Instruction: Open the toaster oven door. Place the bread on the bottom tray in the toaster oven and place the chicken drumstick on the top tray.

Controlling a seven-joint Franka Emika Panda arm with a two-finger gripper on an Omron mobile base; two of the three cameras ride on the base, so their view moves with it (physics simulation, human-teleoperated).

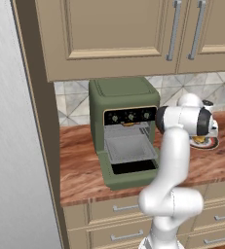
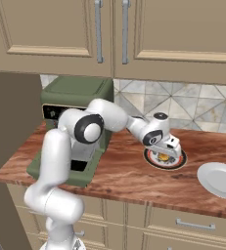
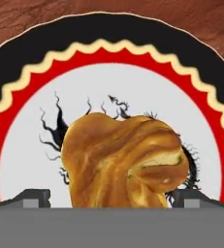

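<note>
Beige wall cabinets (image 1: 133, 34) above a reddish-brown wooden counter (image 2: 129, 178), grey tiled backsplash (image 2: 192, 105).

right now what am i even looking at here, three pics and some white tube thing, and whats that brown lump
The white tube is a robot arm with a two-finger gripper. Two pictures come from cameras behind the arm, left and right; the third looks along the gripper itself. On the wooden counter stands a green toaster oven, its door folded down. The brown lump is bread on a patterned plate. A plain white plate lies farther right. The gripper is open, one finger on each side of the bread, holding nothing yet.
</note>
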